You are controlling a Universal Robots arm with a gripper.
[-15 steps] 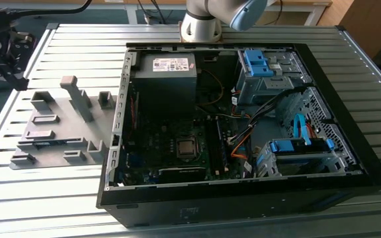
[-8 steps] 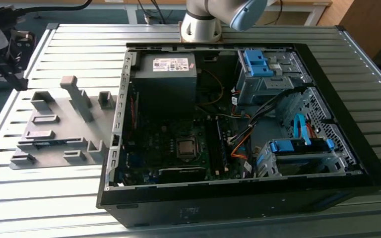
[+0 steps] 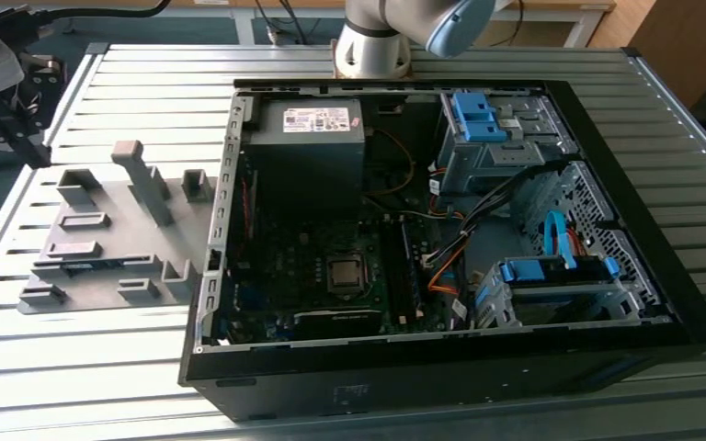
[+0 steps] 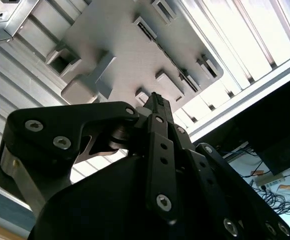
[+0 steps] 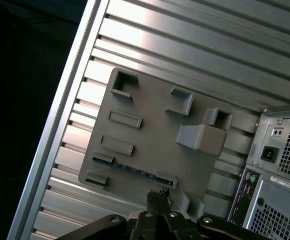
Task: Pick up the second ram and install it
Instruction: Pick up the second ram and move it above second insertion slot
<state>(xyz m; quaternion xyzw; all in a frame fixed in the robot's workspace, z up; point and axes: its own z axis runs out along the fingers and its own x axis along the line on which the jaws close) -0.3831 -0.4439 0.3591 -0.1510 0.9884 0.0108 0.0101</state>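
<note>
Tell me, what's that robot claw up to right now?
Claw shut, empty, raised near the grey plate. Memory stick lying in its slot on the plate, not yet picked up. Nothing between them.

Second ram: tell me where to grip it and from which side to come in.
Grip the ram mid-length on its exposed long edge, coming straight down from above the fixture plate and clamping its two flat faces. It appears to stand on edge, thin, with end blocks holding both ends.
</note>
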